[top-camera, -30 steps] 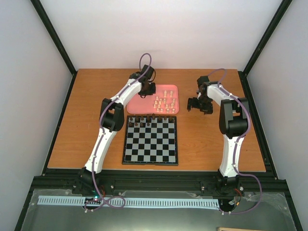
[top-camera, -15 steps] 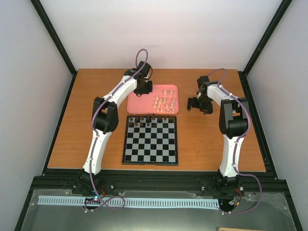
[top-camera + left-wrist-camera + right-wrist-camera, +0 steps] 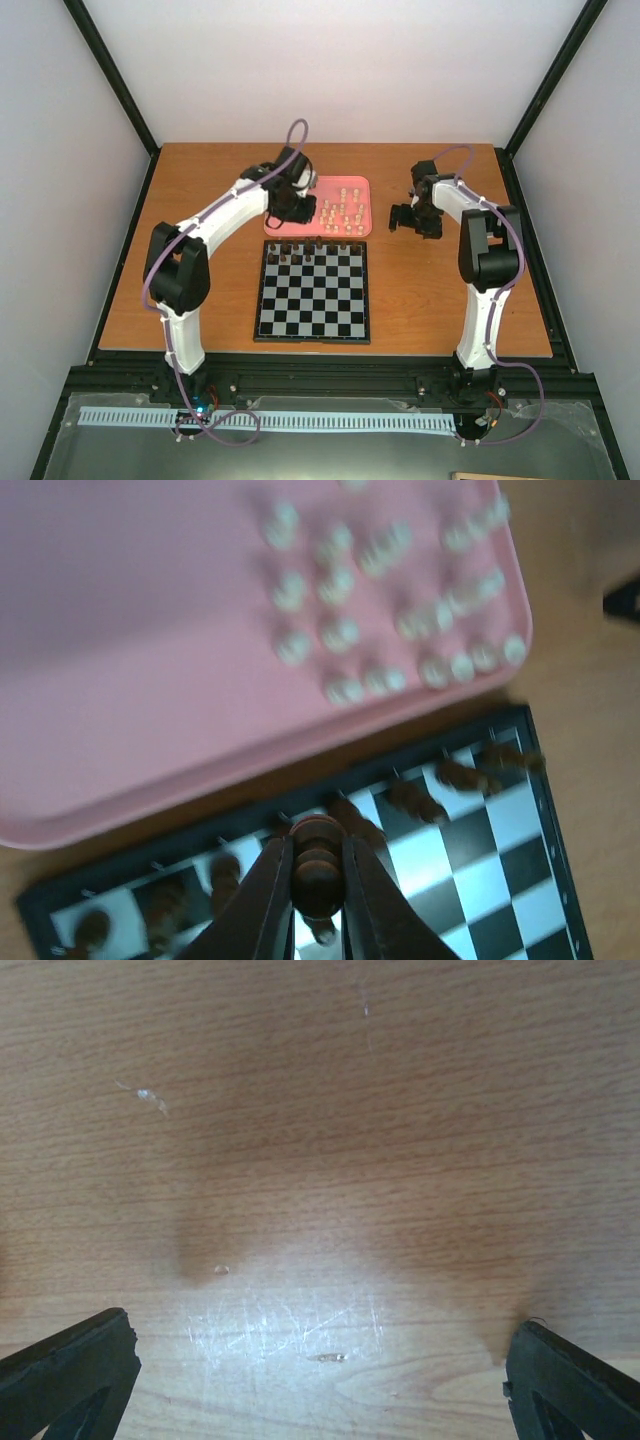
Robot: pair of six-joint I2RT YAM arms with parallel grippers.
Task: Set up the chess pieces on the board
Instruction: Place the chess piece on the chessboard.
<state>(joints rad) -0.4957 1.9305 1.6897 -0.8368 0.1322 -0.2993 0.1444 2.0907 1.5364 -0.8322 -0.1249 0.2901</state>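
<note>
Colour key: board [image 3: 313, 295] chequered black and silvery-white, with a thin dark border; tray [image 3: 130, 660] plain pink; chess pieces [image 3: 340, 635] pale cream on the tray, dark brown on the board; table [image 3: 200, 270] orange-brown wood grain; arms [image 3: 225, 205] white with black joints; cables [image 3: 297, 130] purple.

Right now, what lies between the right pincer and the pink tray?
Only a bare strip of wooden table, seen in the top view. The right pincer hangs open beside the pink tray, apart from it.
</note>
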